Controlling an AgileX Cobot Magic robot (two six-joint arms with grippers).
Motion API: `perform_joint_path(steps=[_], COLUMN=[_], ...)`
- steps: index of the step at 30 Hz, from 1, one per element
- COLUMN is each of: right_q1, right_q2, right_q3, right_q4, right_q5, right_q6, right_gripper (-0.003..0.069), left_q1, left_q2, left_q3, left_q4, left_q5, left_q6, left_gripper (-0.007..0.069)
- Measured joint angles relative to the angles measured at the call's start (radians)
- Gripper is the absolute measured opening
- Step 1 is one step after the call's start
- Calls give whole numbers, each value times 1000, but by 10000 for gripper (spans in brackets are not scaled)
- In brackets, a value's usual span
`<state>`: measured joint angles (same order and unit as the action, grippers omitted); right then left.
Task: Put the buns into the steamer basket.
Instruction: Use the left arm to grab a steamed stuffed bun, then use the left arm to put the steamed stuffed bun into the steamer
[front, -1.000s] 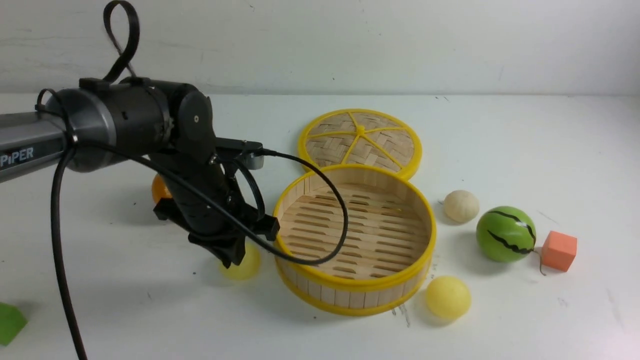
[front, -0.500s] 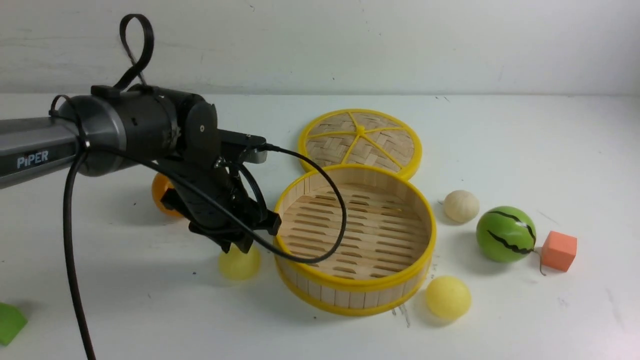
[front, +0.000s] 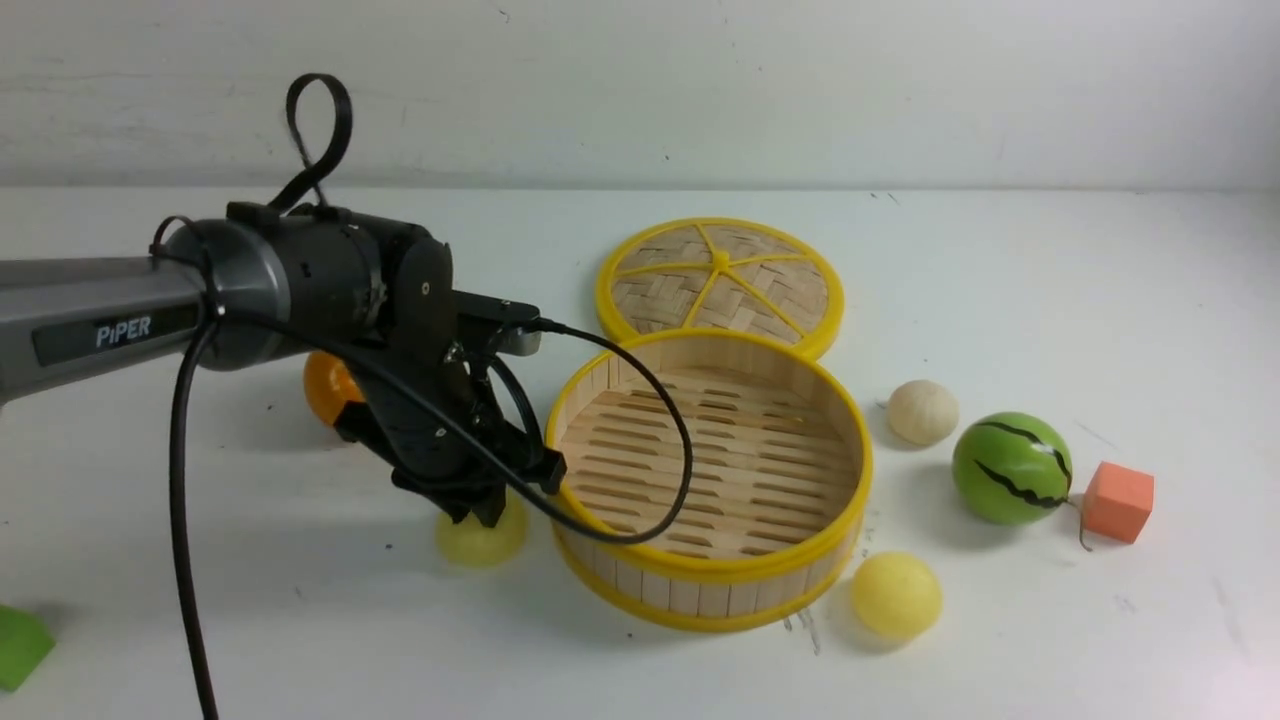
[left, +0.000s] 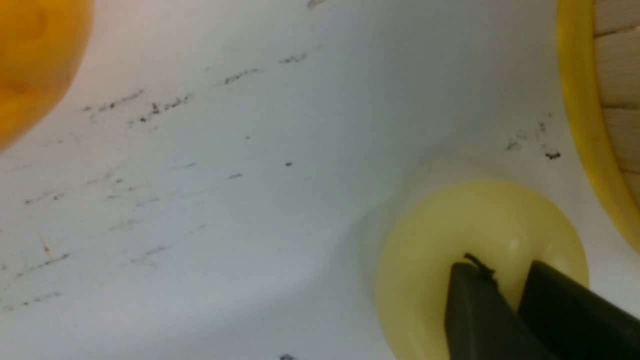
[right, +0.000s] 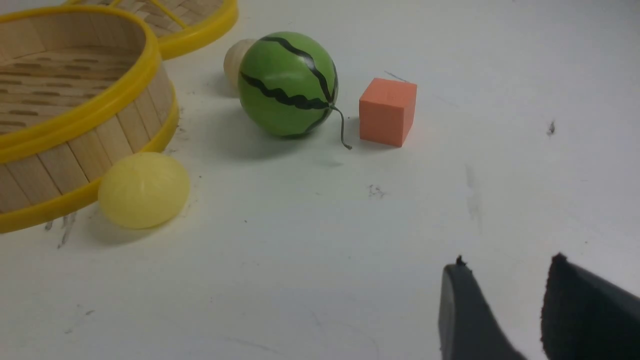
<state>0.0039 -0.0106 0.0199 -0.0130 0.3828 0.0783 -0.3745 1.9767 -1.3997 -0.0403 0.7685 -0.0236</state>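
Observation:
A pale yellow bun (front: 480, 545) lies on the table just left of the steamer basket (front: 700, 595). My left gripper (front: 485, 512) comes down on it from above. In the left wrist view the gripper (left: 500, 270) has its jaws nearly together, pinching into the top of the squashed bun (left: 425, 250) beside the basket's rim (left: 580, 100). A second yellow bun (front: 895, 595) sits at the basket's front right, and a cream-white bun (front: 922, 411) behind that bun. My right gripper (right: 507, 262) stands open over bare table, away from the yellow bun (right: 144, 190). The basket holds nothing.
An orange (front: 325, 385) lies behind the left arm. The woven lid (front: 720, 280) rests behind the basket. A watermelon ball (front: 1010, 468) and an orange cube (front: 1118, 500) sit at the right. A green block (front: 18, 645) is at the front left. The arm's cable hangs over the basket.
The left arm has shifted right and lowered. Its fingers now press into the top of the yellow bun, which looks flatter. Nothing else has moved.

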Motion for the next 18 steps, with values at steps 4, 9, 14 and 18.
perform_joint_path(steps=[4, 9, 14, 18], right_q1=[0, 0, 0, 0], right_q2=[0, 0, 0, 0], right_q3=[0, 0, 0, 0], right_q4=[0, 0, 0, 0], right_q5=[0, 0, 0, 0], right_q6=[0, 0, 0, 0], right_gripper=[239, 239, 239, 239], left_q1=[0, -33, -113, -170], left_q2=[0, -65, -119, -43], left_q3=[-32, -118, -219, -300], left_q4=[3, 15, 11, -1], left_q5=[54, 156, 161, 162], left_q6=[-1, -27, -26, -26], left_gripper=[-13, -13, -13, -13])
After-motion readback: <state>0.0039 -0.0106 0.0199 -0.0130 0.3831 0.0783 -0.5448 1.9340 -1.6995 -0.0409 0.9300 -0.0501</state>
